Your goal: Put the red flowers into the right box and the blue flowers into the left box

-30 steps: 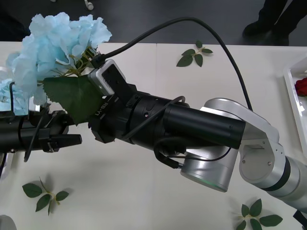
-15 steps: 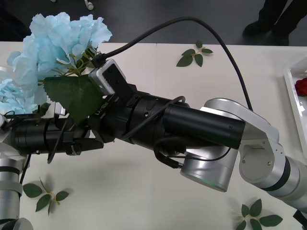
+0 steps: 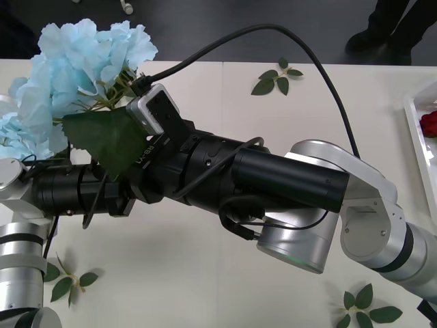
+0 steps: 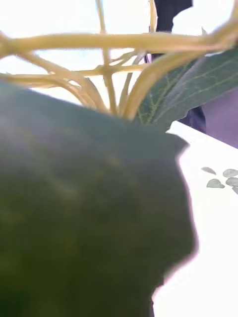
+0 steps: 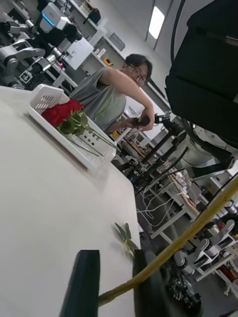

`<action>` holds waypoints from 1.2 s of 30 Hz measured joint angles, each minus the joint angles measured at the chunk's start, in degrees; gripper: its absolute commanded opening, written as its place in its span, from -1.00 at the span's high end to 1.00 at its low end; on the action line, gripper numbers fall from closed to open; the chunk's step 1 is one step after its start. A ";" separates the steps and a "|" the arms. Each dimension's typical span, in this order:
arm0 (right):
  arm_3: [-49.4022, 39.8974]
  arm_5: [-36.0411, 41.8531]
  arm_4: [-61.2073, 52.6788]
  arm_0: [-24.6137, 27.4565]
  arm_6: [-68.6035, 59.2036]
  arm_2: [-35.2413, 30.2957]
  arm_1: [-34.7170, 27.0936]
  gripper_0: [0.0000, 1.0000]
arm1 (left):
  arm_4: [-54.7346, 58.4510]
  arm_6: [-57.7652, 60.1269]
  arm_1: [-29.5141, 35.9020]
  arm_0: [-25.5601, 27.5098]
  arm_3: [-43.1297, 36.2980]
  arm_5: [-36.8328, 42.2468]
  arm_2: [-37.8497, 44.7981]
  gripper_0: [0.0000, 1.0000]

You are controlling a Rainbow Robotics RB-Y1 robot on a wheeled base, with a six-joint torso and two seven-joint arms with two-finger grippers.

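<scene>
Right gripper (image 3: 116,154) hidden behind the broad green leaf (image 3: 109,140), its opening not visible; pale sky-blue fluffy hydrangea cluster (image 3: 75,65) sat upper left. Left gripper (image 5: 111,282), black fingers narrowly parted around the yellowish stem (image 5: 173,245). Red roses (image 5: 59,113) lay in the white plastic tray (image 5: 64,143).

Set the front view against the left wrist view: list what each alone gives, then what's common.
Front view: the blue flowers and a broad leaf raised above the right arm, with the left arm alongside. Left wrist view: the left gripper, its black fingers open, a yellowish stem crossing between them. Both: the right box holding red flowers, and the table.
</scene>
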 measured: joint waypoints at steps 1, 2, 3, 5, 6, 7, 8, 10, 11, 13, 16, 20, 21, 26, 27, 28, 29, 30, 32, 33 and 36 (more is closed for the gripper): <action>0.05 0.00 0.00 0.00 0.00 0.00 0.00 1.00 | 0.03 0.00 0.00 0.00 0.00 0.00 -0.26 1.00; 0.12 0.00 0.00 0.00 0.00 -0.01 0.00 1.00 | 0.09 0.00 0.00 0.00 0.00 0.00 -0.51 0.99; 0.20 0.00 0.00 0.00 0.00 -0.01 0.00 1.00 | 0.14 0.00 0.00 0.00 0.00 0.00 -0.69 0.99; 0.23 0.00 0.00 0.00 0.00 -0.02 0.00 1.00 | 0.14 0.00 0.00 0.00 0.00 0.00 -0.75 1.00; 0.23 0.00 0.00 0.00 0.00 -0.02 0.00 1.00 | 0.14 0.00 0.00 0.00 0.00 0.00 -0.75 1.00; 0.23 0.00 0.00 0.00 0.00 -0.02 0.00 1.00 | 0.14 0.00 0.00 0.00 0.00 0.00 -0.75 1.00; 0.23 0.00 0.00 0.00 0.00 -0.02 0.00 1.00 | 0.14 0.00 0.00 0.00 0.00 0.00 -0.75 1.00; 0.23 0.00 0.00 0.00 0.00 -0.02 0.00 0.46 | 0.15 0.00 0.00 0.00 0.00 0.00 -0.75 1.00; 0.23 0.00 0.00 0.00 0.00 -0.02 0.00 0.20 | 0.16 0.00 0.00 0.00 0.00 0.00 -0.75 1.00; 0.23 0.00 0.00 0.00 0.00 -0.02 0.00 -1.00 | 0.23 0.00 0.00 0.00 0.00 0.00 -0.75 1.00; 0.23 0.00 0.00 0.00 0.00 -0.02 0.00 -1.00 | 1.11 0.00 0.00 0.00 0.00 0.00 -0.75 1.00; 0.23 0.00 0.00 0.00 0.00 -0.02 0.00 -1.00 | 1.36 0.00 0.00 0.00 0.00 0.00 -0.75 1.00; 0.23 0.00 0.00 0.00 0.00 -0.02 0.00 -1.00 | 1.38 0.00 0.00 0.00 0.00 0.00 -0.75 1.00; 0.23 0.00 0.00 0.00 0.00 -0.02 0.00 -1.00 | 3.48 0.00 0.01 0.00 0.00 -0.02 -0.51 1.00; 0.23 0.00 0.00 0.00 0.00 -0.02 0.00 -1.00 | 3.87 0.00 0.05 0.00 0.00 -0.04 -0.27 1.00; 0.23 0.00 0.00 0.00 0.00 -0.02 0.00 -1.00 | 4.30 0.00 0.15 0.00 0.00 -0.09 0.02 1.00; 0.23 0.00 0.00 0.00 0.00 -0.02 0.00 -1.00 | 4.82 0.00 0.35 0.00 0.00 -0.25 0.35 1.00; 0.23 0.00 0.00 0.00 0.00 -0.02 0.00 -1.00 | 5.34 0.00 0.74 0.00 0.00 -0.50 0.59 1.00; 0.23 0.00 0.00 0.00 0.00 -0.02 0.00 -1.00 | 6.50 0.00 2.03 0.00 0.00 -0.75 0.74 1.00; 0.23 0.00 0.00 0.00 0.00 -0.02 0.00 -1.00 | 7.20 0.00 2.85 0.01 0.00 -0.75 0.74 1.00; 0.26 0.00 0.00 0.03 0.00 -0.01 0.00 -1.00 | 9.49 0.00 5.77 0.11 -0.01 -0.75 0.74 1.00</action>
